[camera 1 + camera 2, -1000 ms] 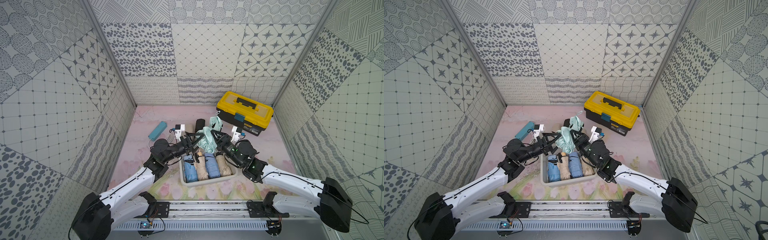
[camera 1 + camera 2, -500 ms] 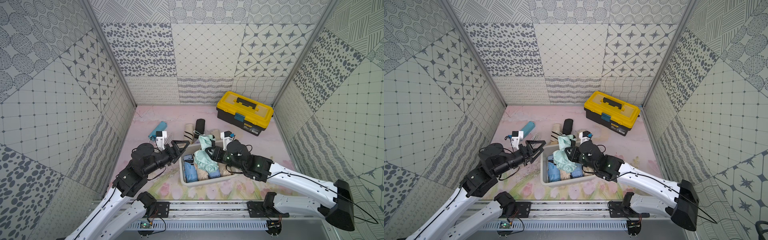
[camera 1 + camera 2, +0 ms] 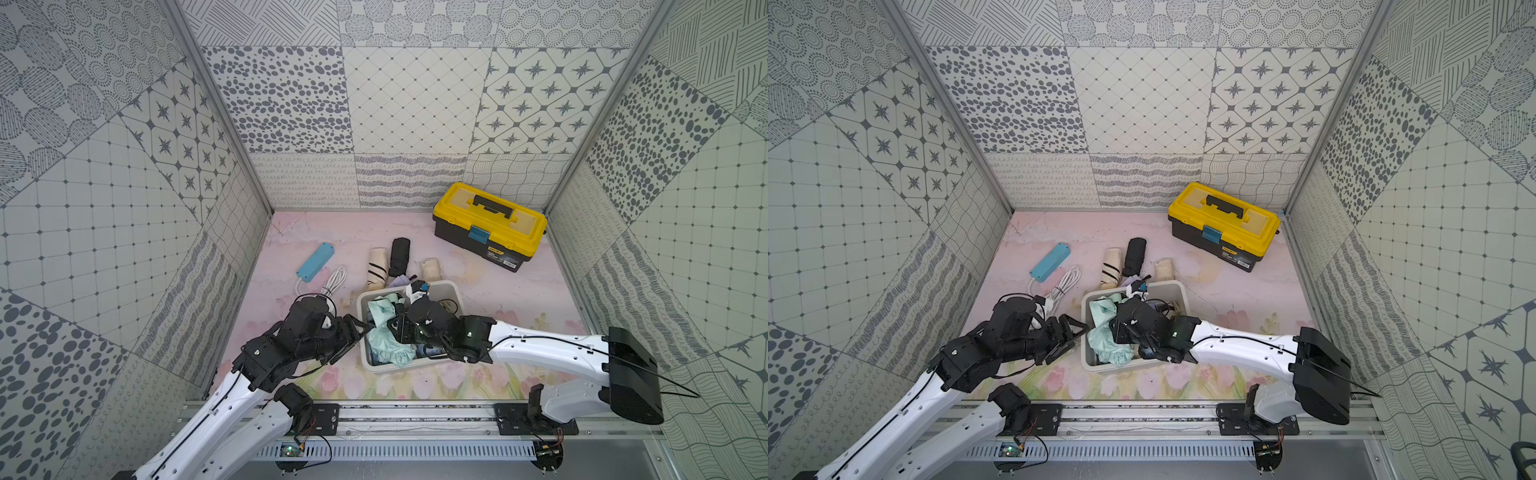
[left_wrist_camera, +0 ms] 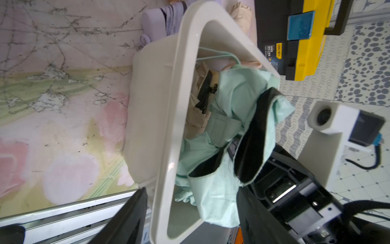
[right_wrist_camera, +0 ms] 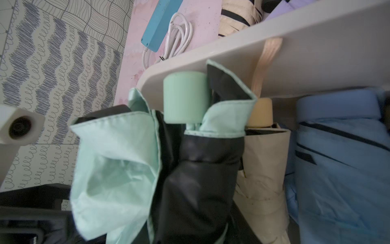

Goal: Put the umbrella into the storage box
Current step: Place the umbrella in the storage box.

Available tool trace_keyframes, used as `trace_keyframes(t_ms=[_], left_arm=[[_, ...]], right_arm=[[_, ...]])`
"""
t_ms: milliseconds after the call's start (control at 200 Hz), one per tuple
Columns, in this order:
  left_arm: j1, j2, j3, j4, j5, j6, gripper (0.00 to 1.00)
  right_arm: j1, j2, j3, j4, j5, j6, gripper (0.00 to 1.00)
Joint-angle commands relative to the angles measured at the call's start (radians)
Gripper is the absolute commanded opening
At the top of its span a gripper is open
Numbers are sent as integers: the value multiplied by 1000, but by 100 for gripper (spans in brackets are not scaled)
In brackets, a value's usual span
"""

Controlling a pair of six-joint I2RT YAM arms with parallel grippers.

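Take the back wall as 12 o'clock and the robot's rail as 6 in the top views.

A second ago both grippers were up at the 12 o'clock end of the storage box (image 3: 446,284). The mint-green umbrella (image 3: 388,353) was bunched between them, above the rim. Now the umbrella is lower and sits inside the box, along its 9 o'clock wall. It hides most of the blue and tan umbrellas that showed in the box before.

The left gripper (image 3: 352,340) has moved off the umbrella. Half a second ago it was by the box's 10 o'clock corner. Now it is just beside the 9 o'clock wall, nearer the 6 o'clock end. Its two fingers are spread wide and hold nothing. In the left wrist view the box rim runs between them, but I cannot tell if they touch it.

The right gripper (image 3: 395,330) has come down over the box and points to 9 o'clock. It pinches the umbrella.

The umbrella lies long-ways from 12 to 6. Its round mint handle (image 5: 185,97) points to 12 o'clock, right up against the box's 12 o'clock wall. Its loose cloth, mint outside and black inside, flops toward 6 o'clock. Some of it pokes above the rim. A tan umbrella (image 5: 263,158) and a blue umbrella (image 5: 337,158) lie just beside it in the box, long-ways the same.
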Motion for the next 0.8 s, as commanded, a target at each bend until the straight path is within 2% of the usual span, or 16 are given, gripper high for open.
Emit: trace_keyframes(t_ms=[0, 185, 335, 400, 505, 611, 706, 796], left_arm=[[-3, -4, -26, -84, 37, 28, 68], [-3, 22, -71, -2, 70, 28, 60], [-3, 59, -74, 38, 86, 43, 52], [-4, 72, -74, 50, 91, 49, 49], [-3, 87, -80, 69, 96, 51, 44], [-3, 103, -83, 77, 97, 55, 42], [-4, 117, -82, 83, 94, 61, 41], [-4, 130, -80, 88, 94, 66, 40]], right_arm=[[15, 29, 51, 97, 0, -12, 26], [13, 97, 89, 63, -31, -12, 27], [1, 165, 145, -2, -71, -12, 32], [0, 181, 161, -32, -83, -14, 37], [-9, 177, 163, -61, -83, -16, 58], [-18, 117, 143, -91, -30, -47, 70], [-45, 36, 133, -145, -4, -88, 75], [-64, -25, 139, -218, -10, -140, 73]])
